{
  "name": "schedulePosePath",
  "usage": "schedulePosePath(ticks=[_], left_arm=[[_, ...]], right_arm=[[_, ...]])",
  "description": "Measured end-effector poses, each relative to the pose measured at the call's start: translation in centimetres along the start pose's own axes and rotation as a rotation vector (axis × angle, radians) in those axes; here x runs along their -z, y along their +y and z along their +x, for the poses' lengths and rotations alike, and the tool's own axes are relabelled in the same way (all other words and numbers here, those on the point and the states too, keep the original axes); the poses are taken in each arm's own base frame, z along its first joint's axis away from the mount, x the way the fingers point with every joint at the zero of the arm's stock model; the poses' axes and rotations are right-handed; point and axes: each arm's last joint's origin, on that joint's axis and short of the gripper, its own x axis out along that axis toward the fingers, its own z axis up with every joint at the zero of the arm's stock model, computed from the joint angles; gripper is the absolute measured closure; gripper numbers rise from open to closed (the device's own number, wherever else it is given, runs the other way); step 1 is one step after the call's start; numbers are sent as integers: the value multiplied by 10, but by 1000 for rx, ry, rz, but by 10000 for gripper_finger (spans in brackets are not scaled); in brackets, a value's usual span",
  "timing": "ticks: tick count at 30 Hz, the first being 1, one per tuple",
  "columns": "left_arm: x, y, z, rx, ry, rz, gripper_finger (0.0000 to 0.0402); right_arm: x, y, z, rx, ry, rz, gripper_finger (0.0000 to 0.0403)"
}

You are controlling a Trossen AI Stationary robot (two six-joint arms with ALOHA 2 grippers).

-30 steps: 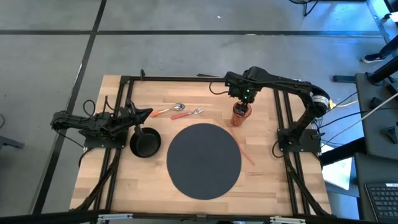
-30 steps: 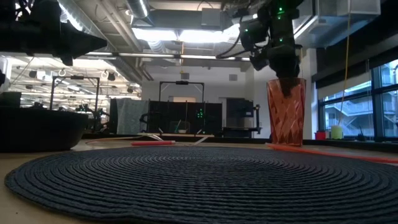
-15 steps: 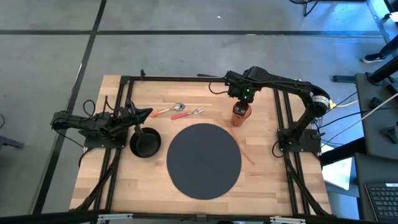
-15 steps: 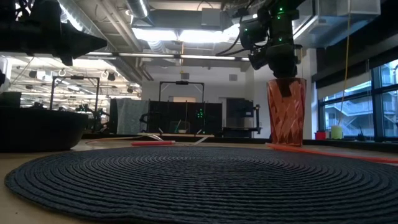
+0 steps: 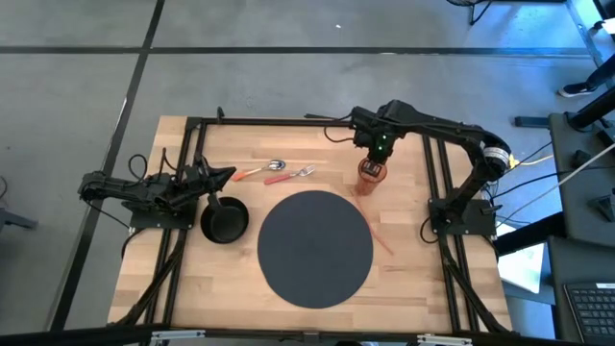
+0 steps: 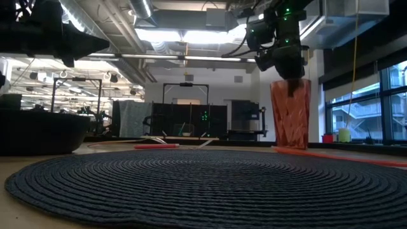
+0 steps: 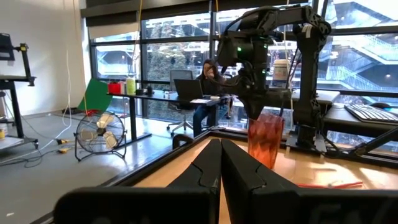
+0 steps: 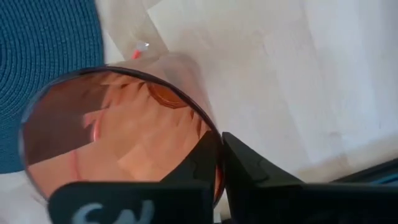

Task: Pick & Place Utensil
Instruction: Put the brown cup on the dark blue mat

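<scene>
Wooden table (image 5: pixel 413 279), black frame rails along its sides. Round dark woven placemat (image 5: pixel 315 248) at centre, in front of and to the left of the right gripper.

Right arm reaches in over the far right part of the table. Right gripper (image 8: pixel 220 158) sits at the top of the red faceted tumbler (image 6: pixel 290 113); fingers pinched on its rim, one inside the glass, one outside. Tumbler upright, just off the placemat's far right edge. Its base touches the wood.

Black bowl (image 5: pixel 223 219) lies well left of that gripper, just beside the left gripper (image 7: pixel 220 163), whose fingers are pressed together on nothing. Left arm waits raised at the left table edge.

Utensils: spoon (image 5: pixel 263 170) and fork (image 5: pixel 292 174), the spoon orange-handled, the fork red-handled, lie side by side on bare wood left of the right gripper, near the far rail. Neither is held. A thin red stick (image 5: pixel 379 236) lies on the wood nearer than the tumbler.

Judgement: the step in hand concerns the tumbler, probably positioning it as the receptacle; utensil pick not yet begun. Next move calls for carrying the tumbler left toward the placemat, then releasing the rim.
</scene>
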Motion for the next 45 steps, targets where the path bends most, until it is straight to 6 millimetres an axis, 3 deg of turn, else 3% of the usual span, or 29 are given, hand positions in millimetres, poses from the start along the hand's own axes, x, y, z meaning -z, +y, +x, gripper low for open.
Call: schedulePosePath(ticks=[4,10,16,24,31,45], left_arm=[[0,0,0,0,0,0,398],[0,0,0,0,0,0,398],[0,0,0,0,0,0,398],[0,0,0,0,0,0,398],[0,0,0,0,0,-1,398],[0,0,0,-1,0,-52,398]], right_arm=[[-3,-5,-17,8,-61,0,393],[4,-7,-69,-44,-195,-6,394],[11,21,-95,-74,-206,-33,394],[20,68,-99,-105,-197,-141,394],[25,90,-98,-121,-191,-149,394],[27,115,-56,-106,-113,-174,394]])
